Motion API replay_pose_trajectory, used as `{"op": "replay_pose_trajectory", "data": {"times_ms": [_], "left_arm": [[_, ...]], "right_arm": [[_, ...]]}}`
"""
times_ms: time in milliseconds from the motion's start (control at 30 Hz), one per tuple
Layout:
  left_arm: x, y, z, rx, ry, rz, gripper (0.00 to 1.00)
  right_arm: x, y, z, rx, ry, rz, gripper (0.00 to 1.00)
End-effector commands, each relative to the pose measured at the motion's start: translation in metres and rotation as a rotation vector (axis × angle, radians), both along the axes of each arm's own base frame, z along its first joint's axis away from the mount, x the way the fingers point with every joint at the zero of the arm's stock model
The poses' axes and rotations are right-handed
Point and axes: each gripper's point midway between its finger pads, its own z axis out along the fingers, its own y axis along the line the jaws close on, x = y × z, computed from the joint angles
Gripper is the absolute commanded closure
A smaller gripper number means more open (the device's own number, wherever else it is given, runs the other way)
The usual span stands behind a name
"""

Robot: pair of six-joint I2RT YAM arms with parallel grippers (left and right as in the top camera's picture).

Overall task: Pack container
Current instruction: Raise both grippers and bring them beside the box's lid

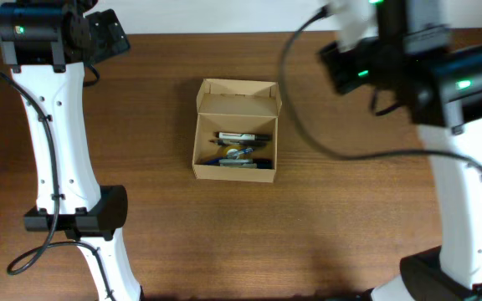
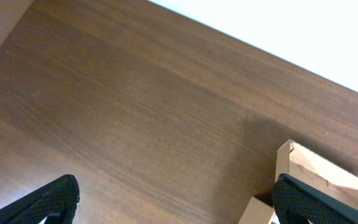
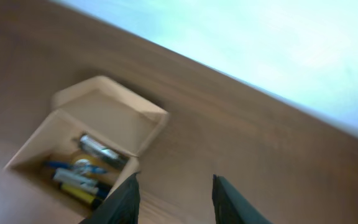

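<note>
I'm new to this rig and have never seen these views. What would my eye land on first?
The open tan cardboard box in the middle of the dark wooden table draws the eye first, its flap lid folded back and a few pens lying inside. Next come the two white arms, the left arm and the right arm, one on each side, neither touching the box.

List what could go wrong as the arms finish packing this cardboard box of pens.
1. The flap lid stands open. Pushing it may slide the container across the table rather than close it, since neither the left gripper nor the right gripper steadies it.
2. The pens lie piled loosely; one riding high could jam the lid.
</note>
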Motion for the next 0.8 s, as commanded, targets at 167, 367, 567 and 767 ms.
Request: {"op": "replay_pose_trajectory", "data": {"times_ms": [167, 367, 567, 767], "left_arm": [[0.008, -0.015, -0.003, -0.091, -0.017, -0.049, 0.0], [0.013, -0.016, 0.001, -0.092, -0.042, -0.048, 0.0], [0.029, -0.016, -0.006, -0.079, -0.056, -0.068, 0.97], [0.068, -0.05, -0.076, -0.222, 0.065, -0.288, 0.99]], "right_arm": [[0.031, -0.072, -0.045, 0.217, 0.181, -0.247, 0.64], [0.043, -0.095, -0.065, 0.23, 0.228, -0.309, 0.63], [0.06, -0.091, -0.098, 0.244, 0.306, -0.299, 0.68], [0.083, -0.078, -0.168, 0.321, 0.49, -0.299, 0.96]]}}
